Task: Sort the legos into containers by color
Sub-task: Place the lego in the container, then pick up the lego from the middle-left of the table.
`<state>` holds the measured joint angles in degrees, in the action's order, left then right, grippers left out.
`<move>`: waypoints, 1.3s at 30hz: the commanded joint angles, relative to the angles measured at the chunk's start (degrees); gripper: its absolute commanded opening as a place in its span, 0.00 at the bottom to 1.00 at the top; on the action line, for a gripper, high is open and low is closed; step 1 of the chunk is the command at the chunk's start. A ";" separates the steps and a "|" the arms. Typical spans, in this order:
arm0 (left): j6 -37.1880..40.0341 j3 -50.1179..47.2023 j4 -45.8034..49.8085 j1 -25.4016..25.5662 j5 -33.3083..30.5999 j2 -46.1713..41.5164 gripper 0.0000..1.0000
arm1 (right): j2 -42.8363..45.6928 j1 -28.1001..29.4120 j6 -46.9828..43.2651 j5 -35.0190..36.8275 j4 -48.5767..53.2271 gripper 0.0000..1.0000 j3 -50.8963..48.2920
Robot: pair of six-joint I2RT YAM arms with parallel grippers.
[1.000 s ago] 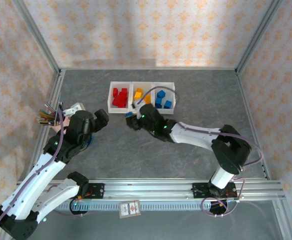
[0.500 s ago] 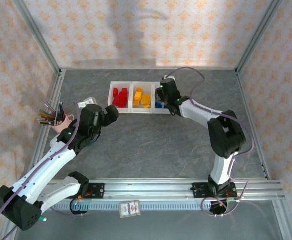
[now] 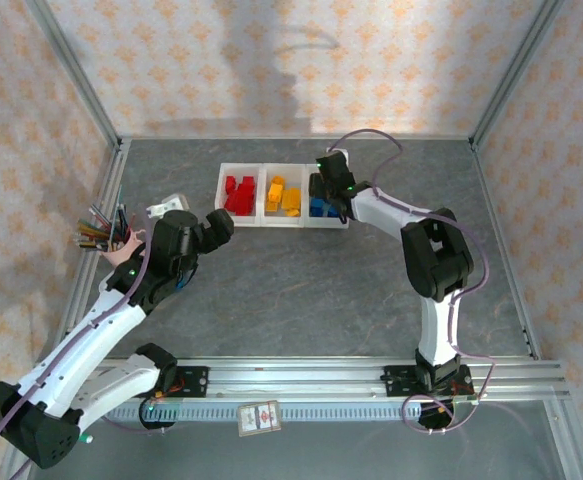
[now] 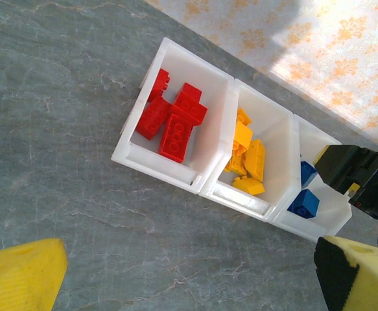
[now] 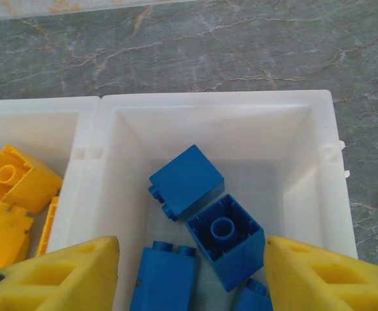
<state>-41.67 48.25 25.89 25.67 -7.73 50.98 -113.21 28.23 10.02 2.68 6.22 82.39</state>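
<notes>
Right hand (image 5: pixel 189 251): spread, over blue legos (image 5: pixel 187 181) in the 3 o'clock bin of the containers (image 4: pixel 156 165).
Left hand (image 4: pixel 189 272): spread wide, above table (image 3: pixel 301 290), 8 o'clock of containers.

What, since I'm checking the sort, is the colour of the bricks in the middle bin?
Orange-yellow; the bricks show best in the left wrist view.
</notes>
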 commanded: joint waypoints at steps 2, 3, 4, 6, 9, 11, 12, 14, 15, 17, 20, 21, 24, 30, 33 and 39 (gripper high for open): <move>1.35 0.34 1.42 -0.80 -1.88 -1.56 0.99 | 7.15 2.94 -1.82 -3.87 -1.06 0.63 -2.70; 1.20 0.50 2.02 -0.80 -2.32 -1.99 0.99 | 8.01 3.86 -2.14 -4.90 -1.50 0.65 -3.66; 1.15 0.53 2.54 -0.80 -2.53 -2.39 0.99 | 8.81 4.82 -2.49 -5.74 -1.93 0.66 -4.53; 1.07 0.92 3.83 -0.80 -3.17 -3.56 0.99 | 10.80 7.11 -3.28 -7.73 -3.38 0.68 -6.73; 1.15 1.87 6.72 -0.90 -4.41 -5.44 0.99 | 13.48 10.64 -4.13 -10.43 -5.60 0.71 -10.10; 1.15 2.65 9.26 -0.89 -5.46 -6.59 0.99 | 14.60 13.45 -5.23 -12.04 -6.91 0.73 -12.04; 1.02 3.14 10.82 -0.90 -6.21 -7.21 0.99 | 14.97 15.04 -5.79 -12.61 -7.99 0.74 -13.17; 0.65 4.05 13.52 -0.90 -7.37 -8.25 0.99 | 14.89 17.88 -7.01 -14.44 -10.35 0.77 -14.97; 0.46 4.42 14.73 -0.92 -7.88 -8.88 0.99 | 14.46 19.56 -7.52 -14.69 -11.20 0.78 -15.38; 0.04 5.05 16.34 -0.90 -8.33 -10.14 0.99 | 13.36 22.42 -7.85 -15.58 -13.72 0.80 -16.04; -0.58 5.68 18.17 -0.96 -9.06 -11.96 0.99 | 10.64 26.36 -9.52 -17.84 -20.33 0.82 -17.02; -0.84 5.85 18.63 -1.04 -9.22 -12.29 0.99 | 9.44 27.30 -10.05 -18.44 -21.15 0.83 -16.42; -1.76 6.59 20.10 -0.98 -9.46 -13.16 0.99 | 5.20 29.95 -11.85 -19.01 -23.91 0.84 -13.73; -2.55 7.56 18.77 -0.99 -9.09 -12.49 0.99 | -2.67 33.97 -14.82 -18.66 -27.55 0.88 -7.66; -1.25 10.22 16.28 -0.97 -8.36 -10.68 0.99 | -6.00 35.00 -15.86 -19.02 -29.80 0.92 -5.33; 0.98 12.62 11.40 -0.98 -6.84 -8.54 0.99 | -14.16 36.66 -18.06 -18.14 -29.91 1.00 1.46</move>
<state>-42.78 59.22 40.75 25.32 -15.42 42.09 -124.40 64.12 -5.72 -16.36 -21.26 80.95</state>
